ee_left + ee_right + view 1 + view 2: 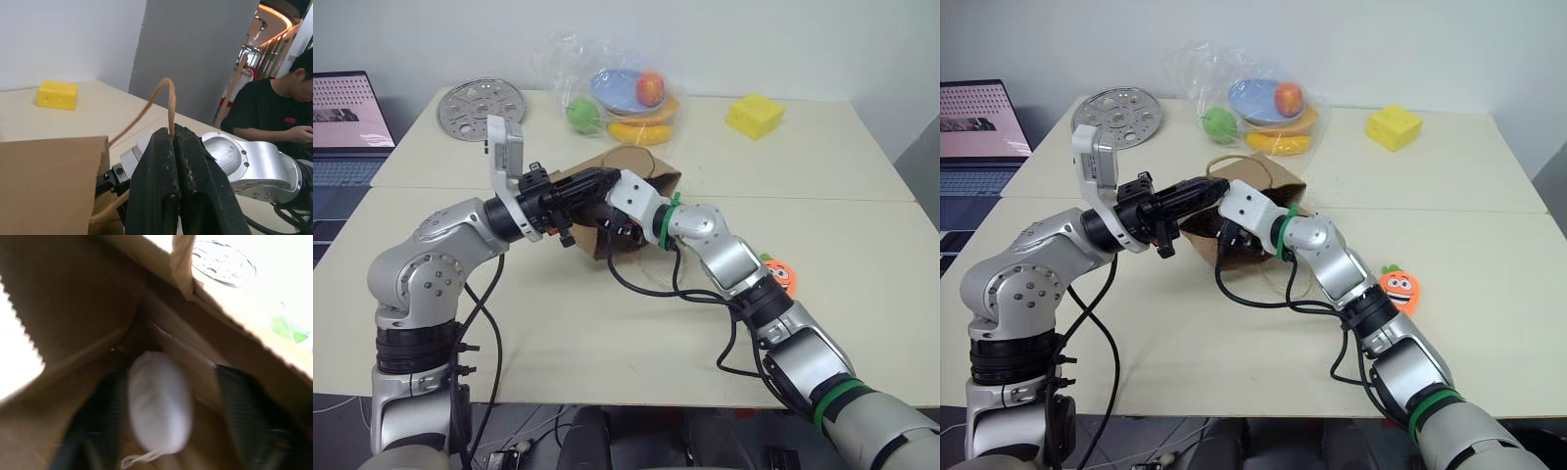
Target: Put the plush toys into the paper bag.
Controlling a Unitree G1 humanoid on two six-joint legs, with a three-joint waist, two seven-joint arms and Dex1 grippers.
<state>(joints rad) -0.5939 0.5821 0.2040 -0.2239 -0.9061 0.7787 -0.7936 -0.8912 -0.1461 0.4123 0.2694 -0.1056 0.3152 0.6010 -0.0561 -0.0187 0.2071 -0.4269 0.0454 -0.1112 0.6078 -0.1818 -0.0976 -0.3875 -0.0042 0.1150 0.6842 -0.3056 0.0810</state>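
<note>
Head views showed the left gripper (1197, 190) shut on the paper bag's (651, 174) rope handle (164, 93), carrot toy (1398, 286) waiting on the counter (1489, 255); right wrist view showed the right gripper (166, 406) spread wide inside, egg toy (159, 401) released, so I judged withdrawal next.

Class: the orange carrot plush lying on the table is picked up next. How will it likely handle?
The carrot plush looks soft and flat, so probably light, squashing under the fingers. Lying flat on the table, it seems unlikely to roll. Its fabric probably grips well.

Brown paper bag (1273, 176); orange carrot toy (1398, 286); white egg toy (159, 401).
</note>
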